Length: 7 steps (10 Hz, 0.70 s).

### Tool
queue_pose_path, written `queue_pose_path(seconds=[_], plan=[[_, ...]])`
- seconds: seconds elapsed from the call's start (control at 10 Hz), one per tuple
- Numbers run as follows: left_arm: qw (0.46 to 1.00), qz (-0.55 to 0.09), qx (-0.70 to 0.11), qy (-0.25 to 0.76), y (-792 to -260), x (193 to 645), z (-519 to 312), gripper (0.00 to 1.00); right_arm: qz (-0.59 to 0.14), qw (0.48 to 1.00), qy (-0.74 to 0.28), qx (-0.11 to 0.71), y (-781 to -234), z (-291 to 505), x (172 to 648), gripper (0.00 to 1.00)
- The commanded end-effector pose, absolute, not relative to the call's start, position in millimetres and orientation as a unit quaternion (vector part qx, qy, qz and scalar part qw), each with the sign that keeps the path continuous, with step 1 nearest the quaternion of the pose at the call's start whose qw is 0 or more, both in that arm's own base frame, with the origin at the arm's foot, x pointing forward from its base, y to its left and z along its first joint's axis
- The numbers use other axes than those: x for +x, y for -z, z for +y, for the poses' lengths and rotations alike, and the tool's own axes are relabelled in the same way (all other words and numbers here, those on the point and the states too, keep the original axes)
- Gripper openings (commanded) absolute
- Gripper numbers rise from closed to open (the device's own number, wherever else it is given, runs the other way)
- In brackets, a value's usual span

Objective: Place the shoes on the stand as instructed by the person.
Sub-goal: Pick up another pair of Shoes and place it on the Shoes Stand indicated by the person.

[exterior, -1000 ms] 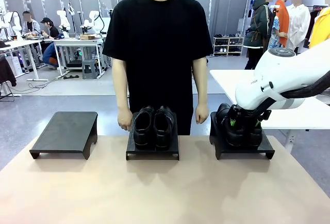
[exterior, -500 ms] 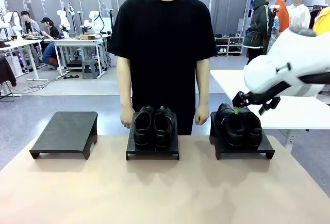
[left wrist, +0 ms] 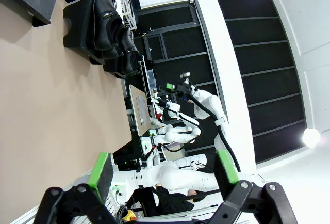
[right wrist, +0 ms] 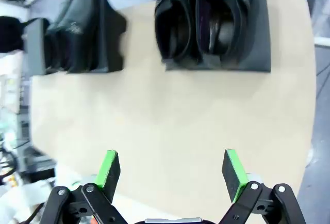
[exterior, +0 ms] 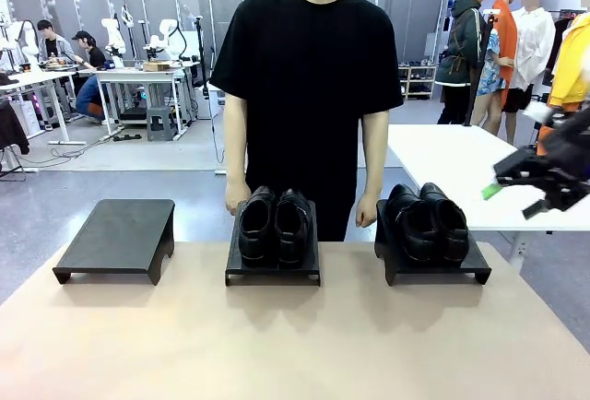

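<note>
Shoes were all on stands: one pair [exterior: 275, 225] sat on the middle stand [exterior: 273, 271] at the far edge of the worktop [exterior: 277, 345], the other pair [exterior: 427, 223] on the stand [exterior: 433, 269] toward the far right corner. Each pair stood side by side, toes away from the robot. A third stand [exterior: 118, 237], toward the far left corner, carried nothing.

The right pincer [exterior: 514, 179] hung clear of the worktop, off its right edge and well apart from the nearer pair, its jaws wide and holding nothing. The left pincer [left wrist: 164, 168] was likewise spread wide and empty, looking along the worktop from a distance.

Judged from this layout, the placing step appeared finished, with both pairs seated. Any further move would call for a fresh instruction from the person [exterior: 309, 96], who stood behind the middle stand with both arms down, hands beside the shoes, giving no visible sign.

Nothing lay on the near part of the worktop. The person's hands, close to the middle stand, would be the chief hazard to a renewed reach.
</note>
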<state>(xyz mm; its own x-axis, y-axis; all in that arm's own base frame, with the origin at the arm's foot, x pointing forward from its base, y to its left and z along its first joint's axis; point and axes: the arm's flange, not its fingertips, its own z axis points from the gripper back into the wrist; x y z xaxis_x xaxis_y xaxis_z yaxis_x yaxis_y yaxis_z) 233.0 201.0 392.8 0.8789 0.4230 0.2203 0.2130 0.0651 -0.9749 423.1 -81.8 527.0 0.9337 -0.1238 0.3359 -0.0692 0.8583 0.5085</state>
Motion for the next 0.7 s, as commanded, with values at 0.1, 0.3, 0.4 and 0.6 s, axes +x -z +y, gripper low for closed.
queue_pose_path(seconds=[0.1,0.3,0.4,0.6], plan=[[0.686,-0.238,-0.684,-0.071,-393.5,231.6,201.8,1.00,-0.146,0.893,0.009,0.426,-513.7,-165.5,372.1,1.00],[0.686,-0.238,-0.684,-0.071,-393.5,231.6,201.8,1.00,-0.123,0.846,-0.006,0.519,-493.1,-213.0,340.9,1.00],[0.686,-0.238,-0.684,-0.071,-393.5,231.6,201.8,1.00,-0.115,0.822,0.005,0.558,-478.4,-229.5,328.6,1.00],[0.686,-0.238,-0.684,-0.071,-393.5,231.6,201.8,1.00,-0.109,0.796,0.016,0.595,-442.7,-248.0,300.6,1.00]])
